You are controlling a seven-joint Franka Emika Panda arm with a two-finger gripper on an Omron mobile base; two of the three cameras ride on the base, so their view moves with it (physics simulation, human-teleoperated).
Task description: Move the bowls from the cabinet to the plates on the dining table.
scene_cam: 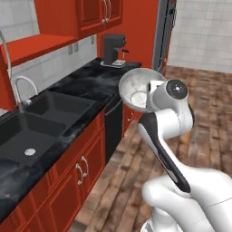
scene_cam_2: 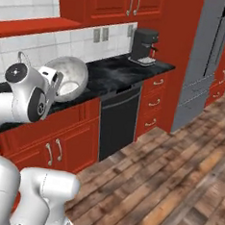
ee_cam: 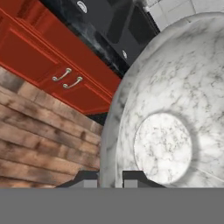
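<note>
You see gripper (ee_cam: 109,177) at bottom middle of hand view, pinched on rim of stone-look bowl (ee_cam: 175,122). Bowl fills right side there, tipped on edge. In left base view, bowl (scene_cam: 138,88) sits mid-frame, up in air beside counter (scene_cam: 86,86). Sink (scene_cam: 41,118) at left. Coffee maker (scene_cam: 113,50) far back, upper middle. Cabinet (scene_cam: 97,13) at top, doors shut.
</note>
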